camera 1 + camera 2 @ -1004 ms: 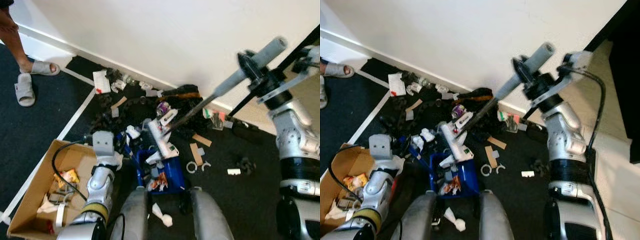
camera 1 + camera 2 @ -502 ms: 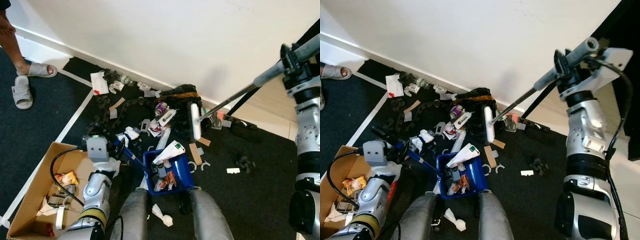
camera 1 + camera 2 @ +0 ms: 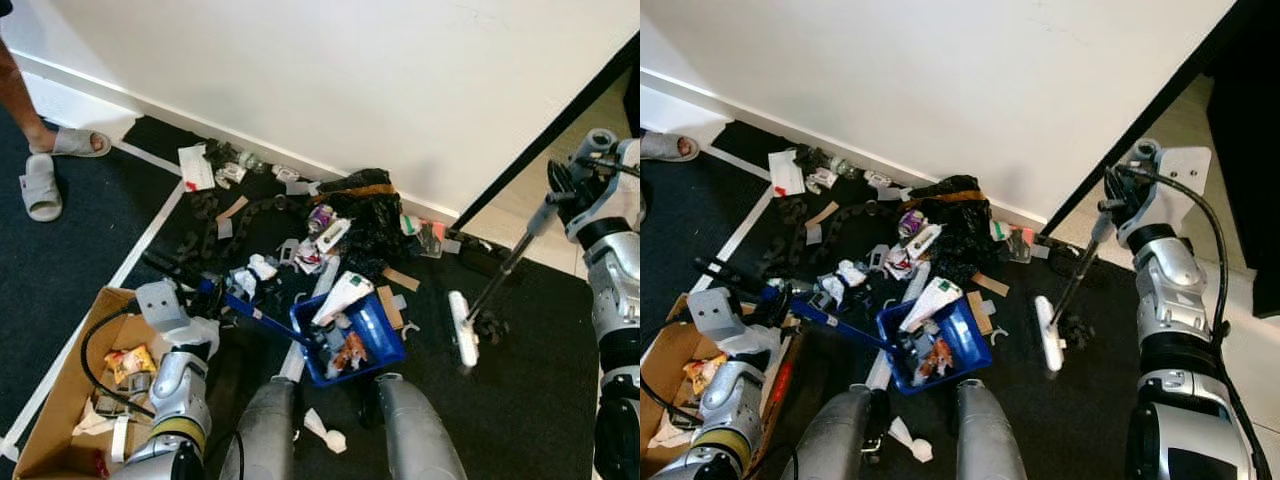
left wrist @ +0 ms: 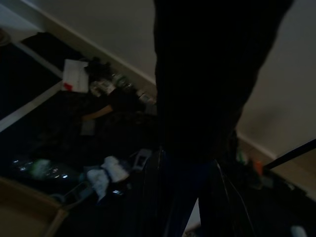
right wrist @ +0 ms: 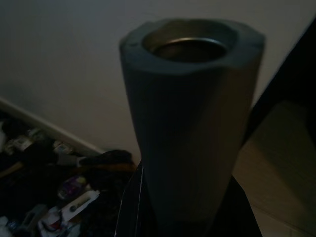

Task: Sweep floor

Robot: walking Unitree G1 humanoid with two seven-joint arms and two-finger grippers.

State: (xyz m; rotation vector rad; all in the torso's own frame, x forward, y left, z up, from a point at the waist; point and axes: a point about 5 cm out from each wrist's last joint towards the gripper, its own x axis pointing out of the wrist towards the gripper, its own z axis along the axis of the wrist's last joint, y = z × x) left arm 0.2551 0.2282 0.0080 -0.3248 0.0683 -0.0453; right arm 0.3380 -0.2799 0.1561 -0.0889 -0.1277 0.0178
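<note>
My left gripper (image 3: 200, 287) is shut on the long blue handle of a blue dustpan (image 3: 378, 340). The dustpan sits on the dark carpet just ahead of my legs and holds several bits of trash, among them a white carton (image 3: 344, 296). My right gripper (image 3: 572, 187) is shut on the grey broom handle (image 5: 192, 123) high at the right. The white broom head (image 3: 462, 328) rests on the carpet to the right of the dustpan. A pile of litter with a black bag (image 3: 366, 212) lies along the wall base.
An open cardboard box (image 3: 55, 425) with scraps stands at my left. A person's foot in a grey sandal (image 3: 76, 143) and a second sandal (image 3: 38, 186) are at far left. A white tape line (image 3: 150, 232) crosses the carpet. Tiled floor (image 3: 520, 205) begins at right.
The broom has swung away from the pile to the right, and its head has come down on the carpet beside the dustpan. The dustpan has slid right and turned a little.
</note>
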